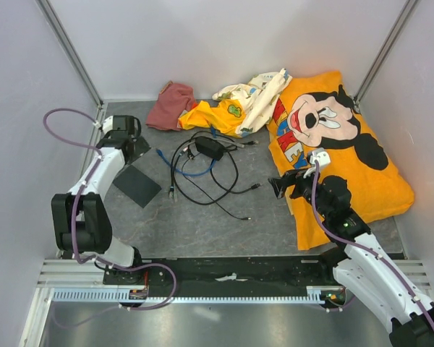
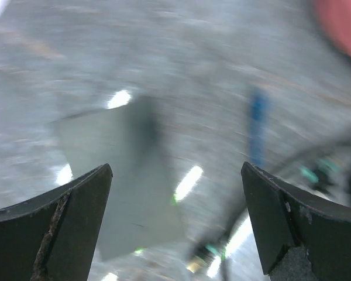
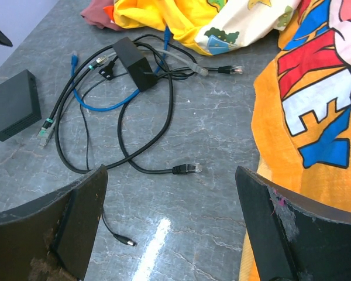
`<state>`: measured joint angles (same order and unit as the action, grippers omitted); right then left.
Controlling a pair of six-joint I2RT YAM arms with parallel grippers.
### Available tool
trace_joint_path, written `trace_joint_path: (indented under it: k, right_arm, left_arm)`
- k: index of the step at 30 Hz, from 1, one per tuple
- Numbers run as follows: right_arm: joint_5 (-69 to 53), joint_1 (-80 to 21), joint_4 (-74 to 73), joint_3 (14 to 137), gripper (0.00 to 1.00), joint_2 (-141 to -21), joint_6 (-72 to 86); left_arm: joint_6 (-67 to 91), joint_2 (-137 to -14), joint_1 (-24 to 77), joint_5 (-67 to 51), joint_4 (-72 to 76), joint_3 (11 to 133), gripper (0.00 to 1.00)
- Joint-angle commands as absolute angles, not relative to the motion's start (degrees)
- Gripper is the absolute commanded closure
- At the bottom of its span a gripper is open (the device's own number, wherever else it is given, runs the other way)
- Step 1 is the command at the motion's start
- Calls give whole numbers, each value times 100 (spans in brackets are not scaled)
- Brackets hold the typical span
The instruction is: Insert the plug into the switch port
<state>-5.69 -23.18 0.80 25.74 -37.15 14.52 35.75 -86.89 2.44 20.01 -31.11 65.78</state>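
The switch [image 1: 136, 185] is a flat black box on the grey table, at far left in the right wrist view [image 3: 14, 104]. In the blurred left wrist view it is a grey shape [image 2: 123, 181] below my fingers. The thin blue cable [image 1: 179, 171] curves beside it, and its small plug [image 1: 159, 152] lies free on the table; the plug also shows in the right wrist view [image 3: 74, 57]. My left gripper [image 1: 133, 152] hovers open and empty over the switch's far corner. My right gripper [image 1: 278, 186] is open and empty near the orange cloth's edge.
A black power adapter [image 1: 210, 148] sits among tangled black cables [image 3: 134, 155] with loose plugs [image 3: 187, 168]. An orange Mickey cloth [image 1: 347, 144] covers the right side. Red [image 1: 172, 105] and yellow [image 1: 210, 116] clothes lie at the back. White walls enclose the table.
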Motion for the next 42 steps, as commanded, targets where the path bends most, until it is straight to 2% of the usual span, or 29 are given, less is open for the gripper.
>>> trace_joint_path:
  k: [1, 5, 13, 17, 22, 25, 30, 37, 42]
  right_arm:
    - [-773, -2364, 396, 2566, 2, -3683, 1354]
    - [-773, -2399, 378, 2558, 2, -3656, 1327]
    - [-949, -2461, 448, 2549, 2, -3674, 1283]
    - [-1256, -2470, 536, 2540, 2, -3761, 1257]
    - [-2248, -2513, 835, 2619, 2, -4139, 1230]
    - [-3046, -2619, 1011, 2759, 2, -4622, 1248]
    - [-3673, -2856, 880, 3102, 2, -5456, 1108]
    - [-3340, -3435, 396, 3331, 2, -5827, 765]
    - [-2946, -3761, 141, 3463, 2, -5959, 651]
  left_arm:
    - [4120, -8920, -447, 2391, -3269, 6469, 1]
    - [4377, -9219, -1001, 2129, -3120, 6337, 1]
    - [4184, -10107, -1081, 1767, -3129, 6600, 1]
    - [3798, -10502, -1099, 1285, -3033, 6846, 5]
    - [3112, -10687, -950, 669, -2716, 6978, 9]
    - [2638, -10810, -625, 396, -2654, 7127, 9]
    - [1970, -10969, 210, 527, -2838, 7260, 8]
    - [1179, -10820, 1387, 1248, -3182, 7032, 3]
    - [836, -10434, 2205, 976, -3331, 6628, 2]
